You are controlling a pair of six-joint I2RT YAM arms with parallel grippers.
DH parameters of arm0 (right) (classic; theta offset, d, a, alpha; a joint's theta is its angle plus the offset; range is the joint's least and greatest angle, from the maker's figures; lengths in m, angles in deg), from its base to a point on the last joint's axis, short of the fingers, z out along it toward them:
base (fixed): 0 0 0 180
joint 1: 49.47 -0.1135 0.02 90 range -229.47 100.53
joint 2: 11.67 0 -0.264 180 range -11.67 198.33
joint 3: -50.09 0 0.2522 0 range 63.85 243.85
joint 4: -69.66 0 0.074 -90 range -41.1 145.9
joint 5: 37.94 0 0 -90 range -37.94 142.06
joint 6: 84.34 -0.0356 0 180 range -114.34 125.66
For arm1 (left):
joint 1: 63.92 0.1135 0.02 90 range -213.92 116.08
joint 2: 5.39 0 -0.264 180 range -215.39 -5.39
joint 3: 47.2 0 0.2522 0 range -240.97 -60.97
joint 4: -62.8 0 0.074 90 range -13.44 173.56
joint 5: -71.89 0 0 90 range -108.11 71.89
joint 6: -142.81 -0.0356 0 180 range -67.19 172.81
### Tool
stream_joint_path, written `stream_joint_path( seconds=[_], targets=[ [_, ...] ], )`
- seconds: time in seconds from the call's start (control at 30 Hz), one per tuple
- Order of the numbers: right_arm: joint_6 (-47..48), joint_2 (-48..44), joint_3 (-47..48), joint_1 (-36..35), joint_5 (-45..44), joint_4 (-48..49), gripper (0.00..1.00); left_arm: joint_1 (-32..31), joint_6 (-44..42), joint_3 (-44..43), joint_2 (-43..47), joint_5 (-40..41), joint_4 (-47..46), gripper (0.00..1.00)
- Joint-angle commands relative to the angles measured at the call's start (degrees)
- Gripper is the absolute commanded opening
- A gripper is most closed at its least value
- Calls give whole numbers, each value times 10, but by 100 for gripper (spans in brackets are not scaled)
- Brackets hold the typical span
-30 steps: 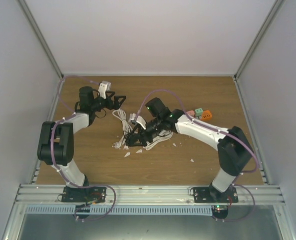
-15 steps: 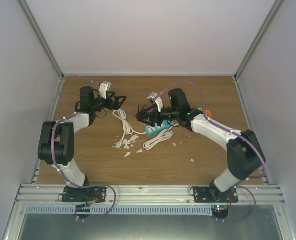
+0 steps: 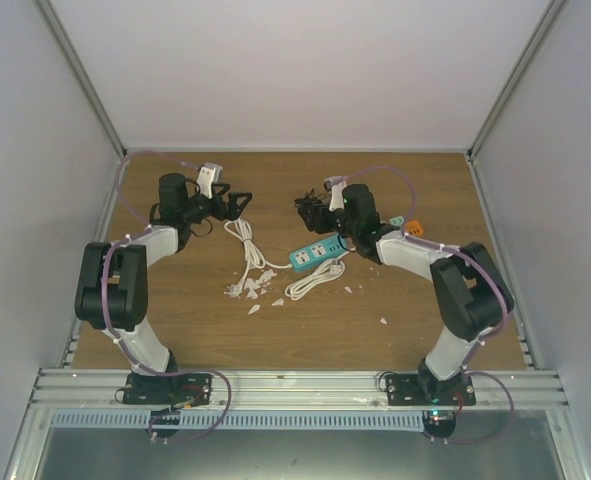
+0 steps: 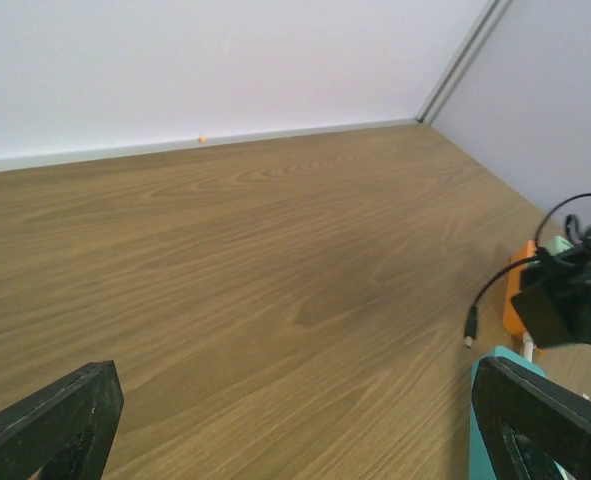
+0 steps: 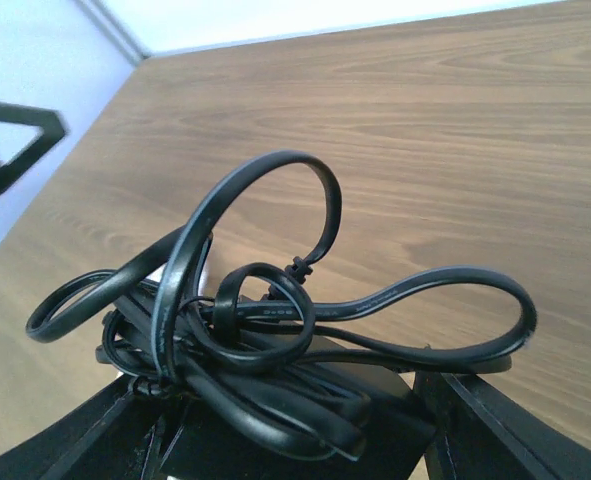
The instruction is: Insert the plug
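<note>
My right gripper [image 3: 311, 208] is shut on a black power adapter [image 5: 305, 400] wrapped in its looped black cable [image 5: 275, 300], held above the table behind the teal power strip [image 3: 315, 251]. A small barrel plug [image 4: 470, 328] dangles from the bundle. The strip's white cord [image 3: 247, 243] runs left and forward to a white plug [image 3: 239, 290]. My left gripper [image 3: 241, 204] is open and empty at the back left, pointing right toward the strip; its fingers [image 4: 55, 420] frame bare wood. The strip's teal end [image 4: 487, 420] shows by the right finger.
Orange and teal blocks [image 3: 405, 226] lie to the right of the strip, the orange one also in the left wrist view [image 4: 521, 290]. White scraps [image 3: 260, 296] lie round the white plug. Walls enclose the wooden table [image 3: 175, 330] at the back and sides.
My right arm has carried the black adapter bundle back and to the right, uncovering the teal strip. The left arm has not moved.
</note>
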Motion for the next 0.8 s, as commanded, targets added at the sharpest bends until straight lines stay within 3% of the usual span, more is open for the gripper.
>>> stream_joint_path(
  seconds=[0.0, 0.77],
  targets=[
    [-48, 38, -19, 8, -66, 63, 60, -6, -8, -13, -2, -7, -15, 99],
    [-199, 34, -203, 9, -46, 301, 65, -15, -6, -23, -28, -9, -18, 99]
  ],
)
